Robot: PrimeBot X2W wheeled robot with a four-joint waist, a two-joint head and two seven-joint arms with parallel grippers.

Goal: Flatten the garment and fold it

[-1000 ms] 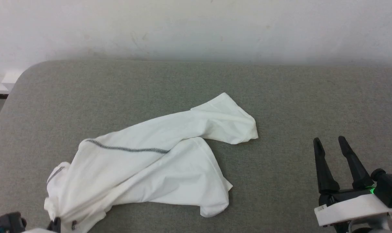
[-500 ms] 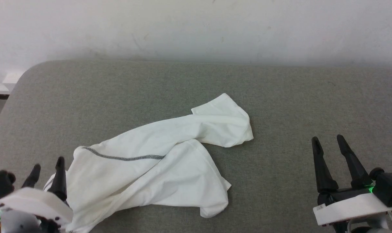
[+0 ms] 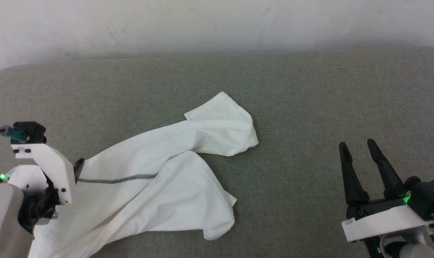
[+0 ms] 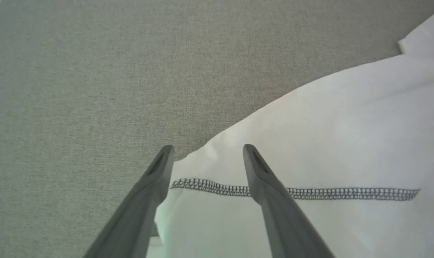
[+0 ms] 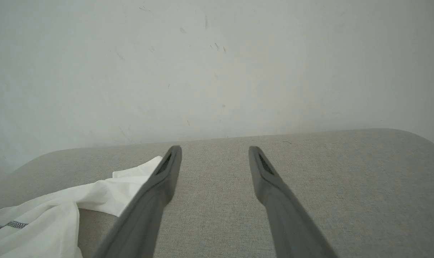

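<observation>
Shirt crumpled | left gripper spread, tilted down over its seam | right gripper spread, level, well apart

Head view: high, facing forward and down over grey surface to pale wall. Left wrist view: close, steep downward along left claw onto shirt edge. Right wrist view: low, nearly level along right claw toward wall, farther from shirt. All three share shirt, surface.

The garment extends behind the left arm and off the bottom edge.
</observation>
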